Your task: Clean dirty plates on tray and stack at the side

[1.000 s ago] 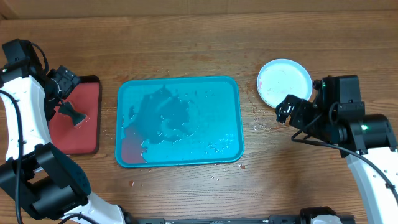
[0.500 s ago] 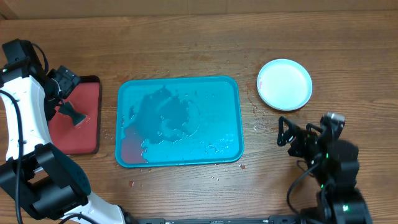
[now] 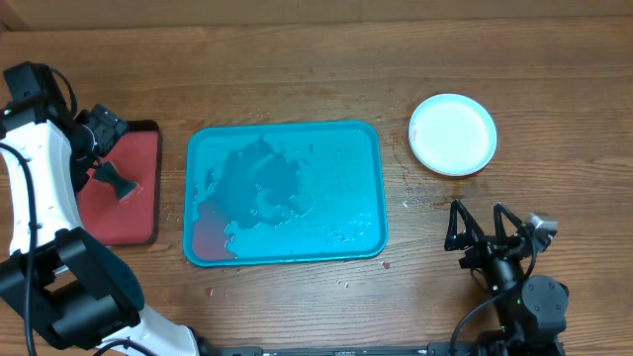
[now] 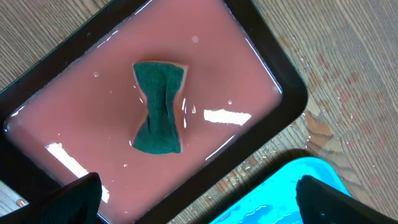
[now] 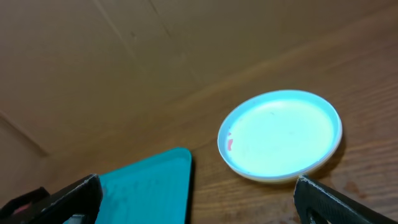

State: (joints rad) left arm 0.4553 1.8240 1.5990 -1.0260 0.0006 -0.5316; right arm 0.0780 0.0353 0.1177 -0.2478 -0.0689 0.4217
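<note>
Wood table [image 3: 297, 79], overhead view for clock directions. Tray [image 3: 346, 158] sits mid-table and is wet, with a pinkish pool at its 7 o'clock corner and no plate on it. Plates [image 3: 453, 133] sit off the tray at its 2 o'clock, on bare table. Only the top one shows from above, so the count in the stack can't be told. The right wrist view shows a small red fleck on the near-left rim of the plates [image 5: 280, 134]. Right gripper [image 3: 476, 210] is spread wide with nothing in it, fingers pointing to 12. The plates lie at about 12 from it, a touch toward 11, near but with a clear gap and no contact. They are round, so no long axis matters and any rim approach works. Left gripper [image 4: 199, 196] is also wide open and empty. It hangs above the red tray [image 4: 236, 56] at the tray's 9 o'clock, and the sponge [image 4: 159, 107] lies in pink water below it, not gripped. Right arm is much nearer the plates, with the left across the tray and well apart. Judgement: stacking looks done or nearly so. If the fleck needs a wipe, the sponge is on the left side and the plates on the right.
</note>
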